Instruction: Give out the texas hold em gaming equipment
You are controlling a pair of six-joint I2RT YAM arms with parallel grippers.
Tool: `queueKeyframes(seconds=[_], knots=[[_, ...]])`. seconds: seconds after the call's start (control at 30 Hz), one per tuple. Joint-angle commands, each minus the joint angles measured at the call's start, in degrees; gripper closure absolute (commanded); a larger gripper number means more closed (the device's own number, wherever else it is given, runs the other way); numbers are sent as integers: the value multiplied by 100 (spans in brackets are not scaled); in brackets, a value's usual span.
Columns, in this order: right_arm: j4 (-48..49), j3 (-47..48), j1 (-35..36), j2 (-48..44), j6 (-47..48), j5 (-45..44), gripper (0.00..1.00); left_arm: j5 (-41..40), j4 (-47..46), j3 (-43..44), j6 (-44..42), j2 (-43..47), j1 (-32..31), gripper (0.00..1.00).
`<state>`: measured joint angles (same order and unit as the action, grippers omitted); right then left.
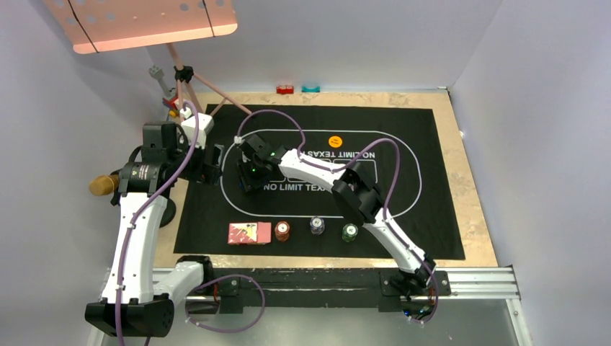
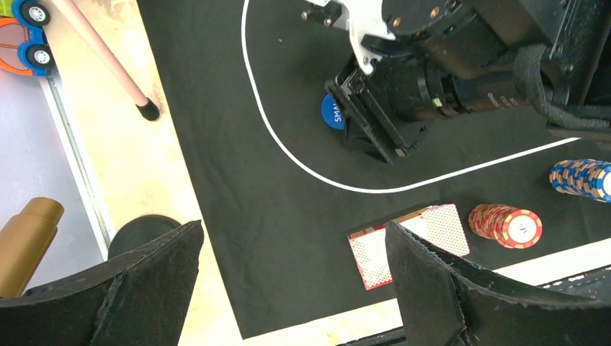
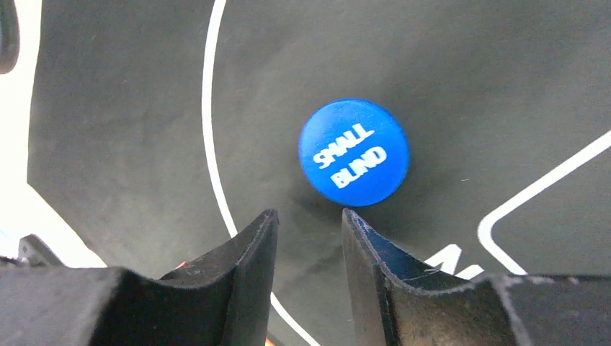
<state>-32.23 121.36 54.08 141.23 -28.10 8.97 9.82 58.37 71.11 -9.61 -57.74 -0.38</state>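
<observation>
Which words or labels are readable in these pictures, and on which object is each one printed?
"SMALL BLIND": white letters on the blue button, lying on the mat.
"NO LIMIT TEXAS": white print on the black poker mat, twice, one upside down; both partly hidden by the right arm.
Orange button: dark print, too small to read.
Chip stacks and cards: no readable text.

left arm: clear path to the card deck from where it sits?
Probably yes. The left claw hangs open at the left edge of the mat, away from the card deck, with bare mat between; the right claw is off at the blue button.
</observation>
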Motion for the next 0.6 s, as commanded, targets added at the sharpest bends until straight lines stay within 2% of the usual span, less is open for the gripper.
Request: queueKeyframes(seconds=[0.0,0.1,0.27,0.43,0.57], knots=[[56,96,19,-339,-94,416,56,-29,-39,201,71,9,7,0],[12,-3,-294,-598,-67,366,53,-32,-27,176,48,14,10,0],[458,-1408,-1047,-1778,-19,-142,46,-23,-35,75,-28,4,4,0],[541,-2658,-1686,-2509,20,-912,45,122,-27,56,-7,-61,5,0],[516,-3060,-1986,-2654,0,-1678,47,227,28,105,7,-72,9,0]])
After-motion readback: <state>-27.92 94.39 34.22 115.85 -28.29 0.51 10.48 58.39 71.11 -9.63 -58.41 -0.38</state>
